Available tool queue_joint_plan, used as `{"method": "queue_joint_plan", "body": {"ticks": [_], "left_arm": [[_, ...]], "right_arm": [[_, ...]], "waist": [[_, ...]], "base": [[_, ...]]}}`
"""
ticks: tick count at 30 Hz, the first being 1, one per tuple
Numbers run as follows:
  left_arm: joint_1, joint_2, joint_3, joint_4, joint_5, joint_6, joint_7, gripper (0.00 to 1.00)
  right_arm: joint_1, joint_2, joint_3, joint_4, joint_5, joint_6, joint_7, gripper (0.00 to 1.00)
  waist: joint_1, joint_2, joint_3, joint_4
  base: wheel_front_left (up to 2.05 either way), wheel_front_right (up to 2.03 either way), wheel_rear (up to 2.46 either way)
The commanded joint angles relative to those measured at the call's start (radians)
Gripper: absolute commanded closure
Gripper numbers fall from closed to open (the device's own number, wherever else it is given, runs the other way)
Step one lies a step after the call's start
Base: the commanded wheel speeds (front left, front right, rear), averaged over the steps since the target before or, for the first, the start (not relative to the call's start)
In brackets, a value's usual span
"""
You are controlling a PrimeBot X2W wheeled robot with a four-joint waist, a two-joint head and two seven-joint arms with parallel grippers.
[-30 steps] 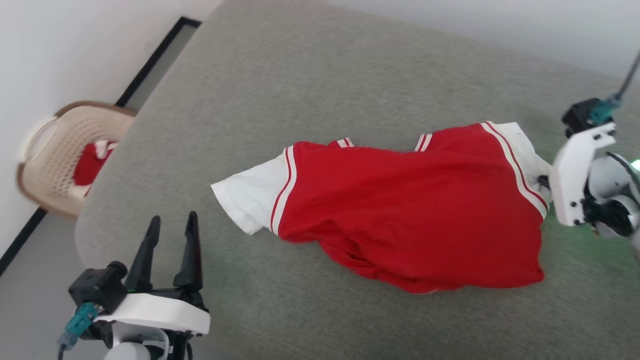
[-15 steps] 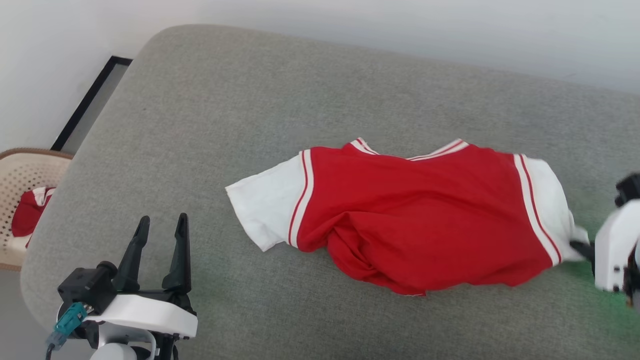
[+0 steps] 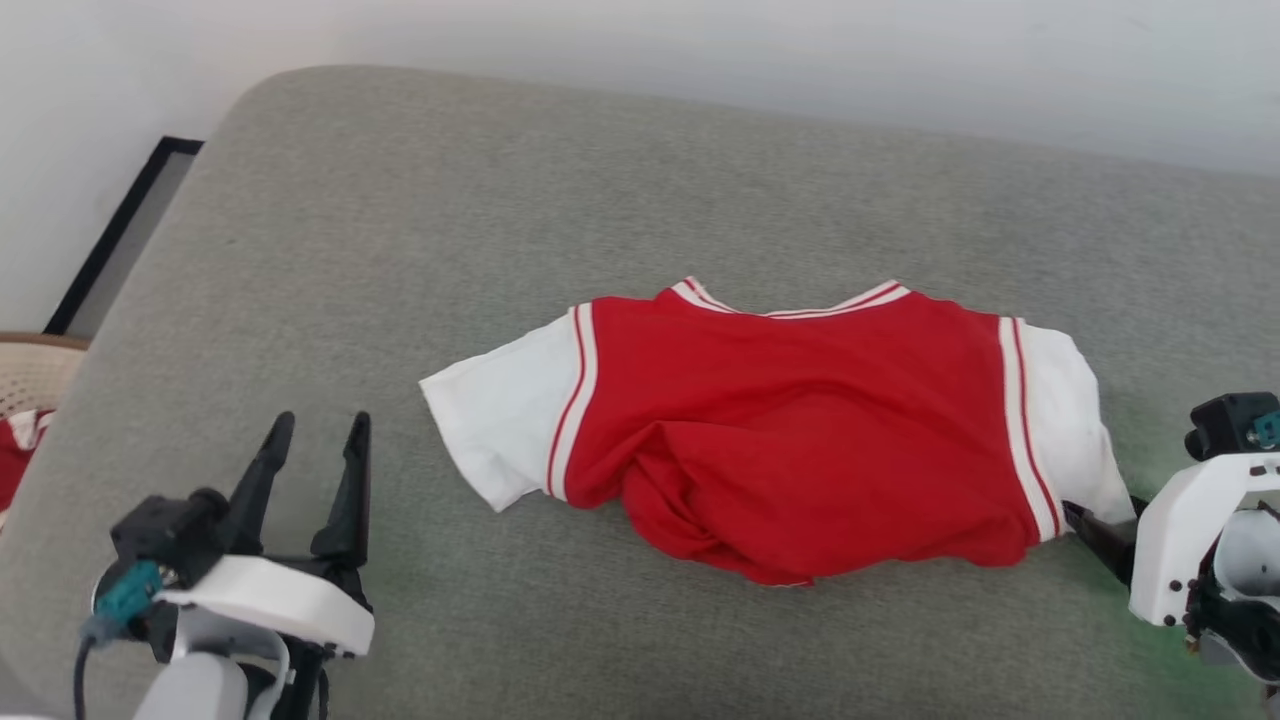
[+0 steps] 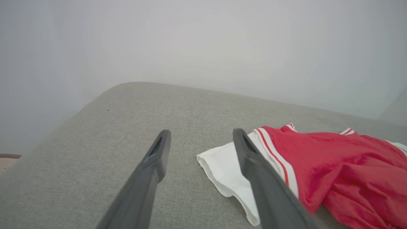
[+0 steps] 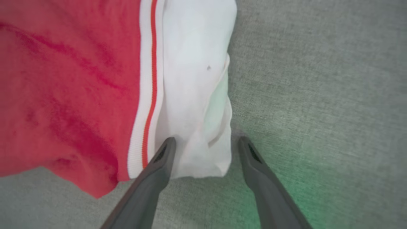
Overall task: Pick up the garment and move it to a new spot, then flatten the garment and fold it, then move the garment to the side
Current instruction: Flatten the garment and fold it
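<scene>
The garment [image 3: 800, 430], a red shirt with white sleeve ends and red-white stripe trim, lies crumpled across the grey cushion [image 3: 500, 200], collar toward the wall. My right gripper [image 3: 1090, 525] is at its right sleeve end. In the right wrist view that gripper [image 5: 206, 141] is open, and the white sleeve [image 5: 190, 79] lies loosely between the fingers, not pinched. My left gripper [image 3: 318, 425] hovers open at the lower left, a short way from the left sleeve [image 4: 222, 171]. In the left wrist view nothing is between my left gripper's [image 4: 201, 133] fingers.
A beige perforated basket [image 3: 25, 375] holding red cloth [image 3: 10, 460] stands on the floor off the cushion's left end. A pale wall [image 3: 700, 50] runs along the far side. A dark floor strip [image 3: 110, 240] lies at the left corner.
My right gripper has opened and let go of the right sleeve, which now rests on the cushion. The head camera has swung, shifting the whole scene. The left gripper stays open.
</scene>
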Motion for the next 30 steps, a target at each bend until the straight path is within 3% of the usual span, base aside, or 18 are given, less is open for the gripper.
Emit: {"method": "queue_joint_plan", "body": {"ticks": [1,15,24,30], "left_arm": [[-0.019,0.013,-0.007,0.003,-0.013,-0.003,0.012,0.00],[-0.187,0.193,-0.184,0.067,-0.119,-0.003,0.247,0.00],[-0.307,0.287,-0.274,0.205,-0.214,-0.003,0.486,0.00],[-0.371,0.293,-0.297,0.312,-0.273,-0.001,0.647,0.00]], "right_arm": [[0.031,0.008,-0.019,-0.016,-0.016,-0.005,0.012,0.00],[0.124,0.161,-0.167,-0.383,-0.194,-0.003,-0.094,0.00],[0.152,0.219,-0.164,-0.471,-0.265,-0.003,-0.250,0.00],[0.163,0.236,-0.154,-0.482,-0.274,-0.003,-0.275,0.00]], "waist": [[0.0000,0.0000,-0.002,-0.014],[0.0000,0.0000,0.018,-0.122],[0.0000,0.0000,0.042,-0.182],[0.0000,0.0000,0.060,-0.203]], "base": [[0.00,0.00,0.00],[0.00,0.00,0.00],[0.00,0.00,0.00],[0.00,0.00,0.00]]}}
